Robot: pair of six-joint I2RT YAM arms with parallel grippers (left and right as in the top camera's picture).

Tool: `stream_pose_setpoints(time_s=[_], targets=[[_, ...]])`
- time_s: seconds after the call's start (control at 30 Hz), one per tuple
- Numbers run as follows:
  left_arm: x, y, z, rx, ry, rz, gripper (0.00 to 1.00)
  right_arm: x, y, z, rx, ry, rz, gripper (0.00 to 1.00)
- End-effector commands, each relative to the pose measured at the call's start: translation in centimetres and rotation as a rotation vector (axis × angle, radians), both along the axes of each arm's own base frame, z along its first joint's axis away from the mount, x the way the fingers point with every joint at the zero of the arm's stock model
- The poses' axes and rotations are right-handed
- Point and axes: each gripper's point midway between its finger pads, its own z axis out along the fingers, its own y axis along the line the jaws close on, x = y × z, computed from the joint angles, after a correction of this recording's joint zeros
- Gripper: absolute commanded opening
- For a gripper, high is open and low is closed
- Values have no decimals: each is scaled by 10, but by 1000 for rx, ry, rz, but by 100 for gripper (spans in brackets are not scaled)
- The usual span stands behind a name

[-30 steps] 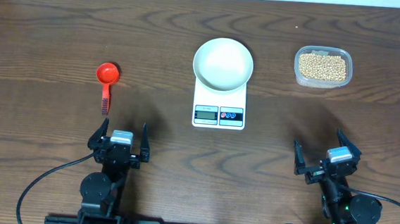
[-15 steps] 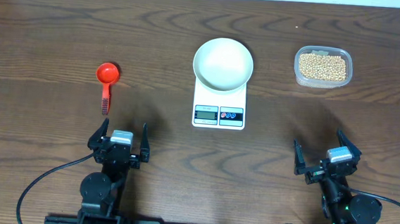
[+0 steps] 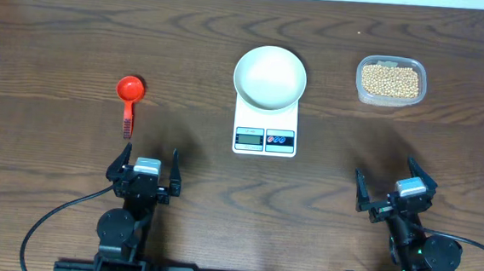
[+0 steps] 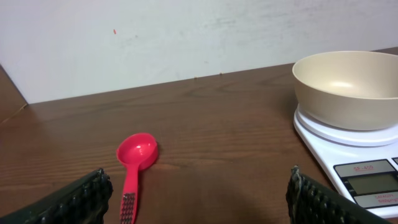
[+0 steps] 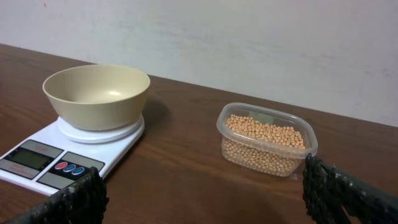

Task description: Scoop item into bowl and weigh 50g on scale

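Left pincer [image 3: 147, 159] gapes wide, red scoop [image 3: 130, 93] lying ahead to its left: best to clamp the handle squarely, cup kept upward.

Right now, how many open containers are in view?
2: a round white bowl on the flat white scale, centre; a clear plastic tub of tan beans, far right.

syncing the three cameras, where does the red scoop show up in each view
Overhead: the red scoop lies left of centre, well left of the scale, handle toward the robot.
Left wrist: the red scoop sits low and left of centre, cup end away from the camera.
Right wrist: not in it.
Shared landmark: the bowl on the scale, at the right edge in left wrist, at the left in right wrist.
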Motion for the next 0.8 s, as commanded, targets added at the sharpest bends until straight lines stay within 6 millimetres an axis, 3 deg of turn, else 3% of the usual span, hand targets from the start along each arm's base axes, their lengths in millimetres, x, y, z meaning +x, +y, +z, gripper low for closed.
stream_pose_setpoints(time_s=[0.0,0.3,0.57,0.77], targets=[[-1,4,-14,19,49,16,92,0,1,-1,-14,-5,4,99],[-1,1,-8,28,35,1,92,0,1,-1,-14,-5,4,99],[5,6,28,30,75,26,92,0,1,-1,-14,-5,4,99],[34,7,61,37,190,31,92,0,1,-1,-14,-5,4,99]])
